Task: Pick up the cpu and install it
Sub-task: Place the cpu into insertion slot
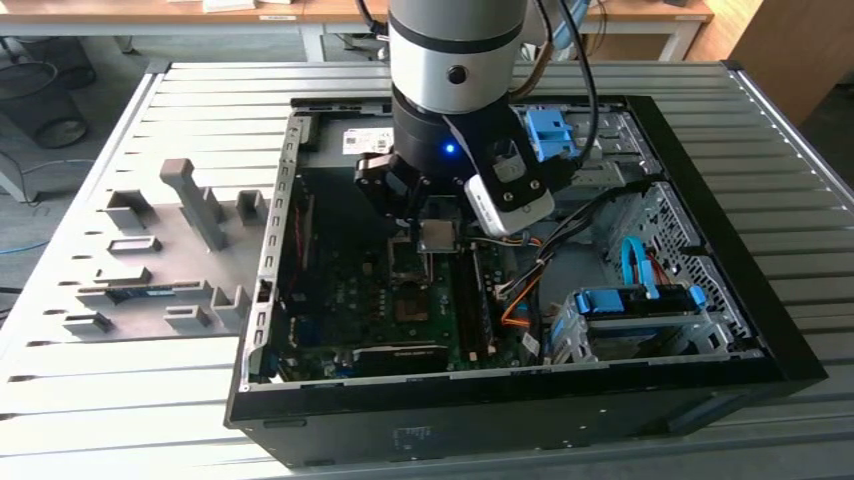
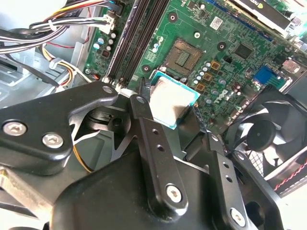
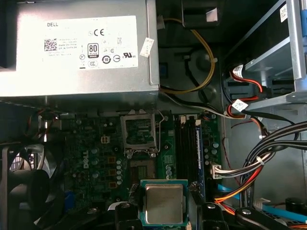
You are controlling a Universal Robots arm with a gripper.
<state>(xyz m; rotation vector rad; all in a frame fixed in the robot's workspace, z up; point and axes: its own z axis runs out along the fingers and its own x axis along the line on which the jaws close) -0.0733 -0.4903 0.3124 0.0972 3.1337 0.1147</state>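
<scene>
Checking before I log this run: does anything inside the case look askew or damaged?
Nothing stands out. The cpu sits squarely in the pincer over the motherboard, and the empty socket shows no visible damage.

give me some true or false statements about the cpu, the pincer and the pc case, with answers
1. The pincer is shut on the cpu. True.
2. The cpu sits seated in the socket. False: the socket is open and empty, and the cpu hangs in the pincer above the motherboard.
3. The pc case lies open on a slatted metal table. True.
4. The grey power supply lies out on the table. False: it sits inside the case, right beside the motherboard.
</scene>
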